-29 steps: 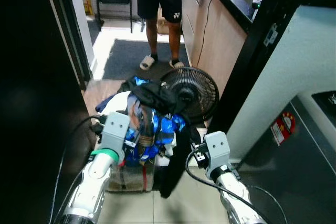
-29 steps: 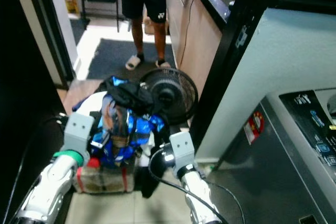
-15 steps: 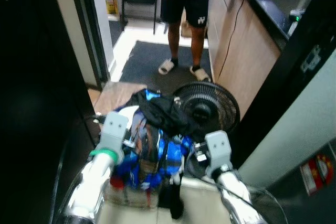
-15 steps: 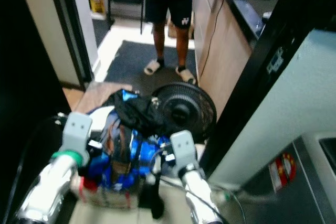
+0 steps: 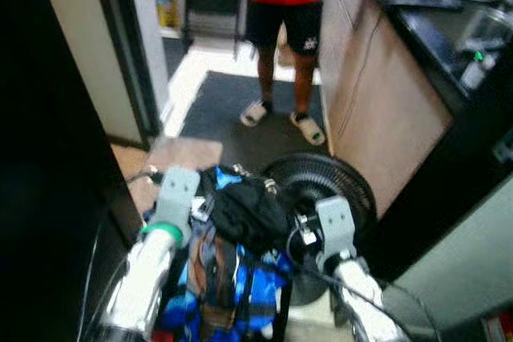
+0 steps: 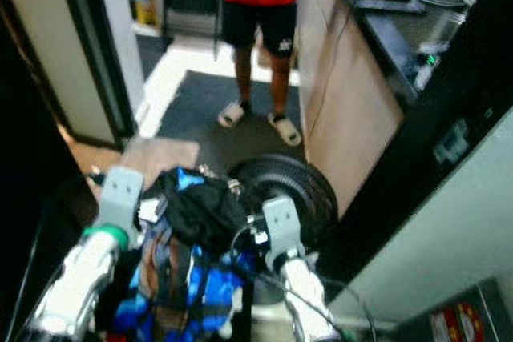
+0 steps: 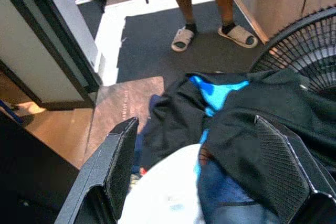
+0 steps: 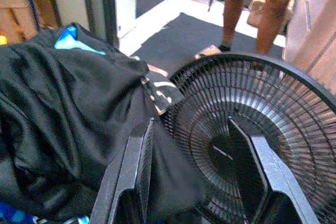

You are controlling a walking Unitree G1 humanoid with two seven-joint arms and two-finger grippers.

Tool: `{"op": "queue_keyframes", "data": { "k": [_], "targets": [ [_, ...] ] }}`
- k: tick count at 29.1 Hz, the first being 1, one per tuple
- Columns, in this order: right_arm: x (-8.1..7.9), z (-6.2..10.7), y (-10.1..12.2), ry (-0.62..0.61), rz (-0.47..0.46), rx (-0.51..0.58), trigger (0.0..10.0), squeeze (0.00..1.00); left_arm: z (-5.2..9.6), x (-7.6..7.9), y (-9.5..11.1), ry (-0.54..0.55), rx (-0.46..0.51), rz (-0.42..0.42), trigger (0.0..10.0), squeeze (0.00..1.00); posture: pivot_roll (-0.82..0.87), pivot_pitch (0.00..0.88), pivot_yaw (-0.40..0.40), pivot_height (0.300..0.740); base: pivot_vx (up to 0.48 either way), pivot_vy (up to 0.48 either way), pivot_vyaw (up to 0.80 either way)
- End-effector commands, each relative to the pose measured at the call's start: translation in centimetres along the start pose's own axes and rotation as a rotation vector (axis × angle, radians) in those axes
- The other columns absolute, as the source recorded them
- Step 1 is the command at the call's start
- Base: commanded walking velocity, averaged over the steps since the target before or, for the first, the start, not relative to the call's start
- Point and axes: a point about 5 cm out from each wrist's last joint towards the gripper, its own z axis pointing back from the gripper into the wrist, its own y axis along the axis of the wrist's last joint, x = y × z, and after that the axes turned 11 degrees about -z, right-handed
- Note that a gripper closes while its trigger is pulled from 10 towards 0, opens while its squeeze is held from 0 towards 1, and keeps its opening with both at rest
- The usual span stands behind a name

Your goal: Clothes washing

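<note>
A bundle of clothes (image 5: 228, 278), blue patterned with a black garment (image 5: 244, 210) on top, sits between my two arms. My left gripper (image 7: 195, 124) is on the bundle's left side, fingers spread wide, with black and blue cloth (image 7: 247, 114) lying between them. On the bundle's right side is my right gripper (image 8: 191, 125), its fingers also apart, and the black garment (image 8: 68, 103) lies beside one finger (image 8: 131, 171). In the head views the left gripper (image 5: 188, 198) and right gripper (image 5: 309, 226) flank the pile, fingertips clear of the cloth.
A black floor fan (image 5: 337, 190) stands just behind the bundle, close to the right gripper. A person (image 5: 284, 6) in a red top and sandals stands on a dark mat (image 5: 232, 110). Wooden cabinets (image 5: 385, 94) run along the right, a dark wall (image 5: 48, 158) on the left.
The camera has swung up and left, so the washing machine at the right has slid out of the picture. The bundle still sits between both arms and now lies lower in the frame.
</note>
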Motion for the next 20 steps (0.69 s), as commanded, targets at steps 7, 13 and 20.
{"op": "queue_keyframes", "data": {
  "k": [7, 13, 20],
  "targets": [
    [0.2, 0.3, -0.3, 0.003, 0.008, -0.004, 10.0, 0.00, 0.2, 1.2, -1.2, -0.056, -0.051, 0.013, 10.0, 0.00, 0.13, 0.000, -0.002, 0.740, 0.000, 0.000, 0.00],
    [0.7, 0.2, -0.8, -0.006, 0.045, -0.047, 10.0, 0.00, 0.7, 1.8, -3.7, -0.135, -0.161, 0.010, 10.0, 0.00, 0.15, 0.000, -0.013, 0.740, 0.000, 0.000, 0.00],
    [2.0, 0.1, -0.8, -0.038, 0.050, -0.064, 10.0, 0.00, 1.3, 3.1, -5.9, -0.169, -0.236, -0.021, 10.0, 0.00, 0.15, 0.002, -0.015, 0.740, 0.000, 0.000, 0.00]
  ]
}}
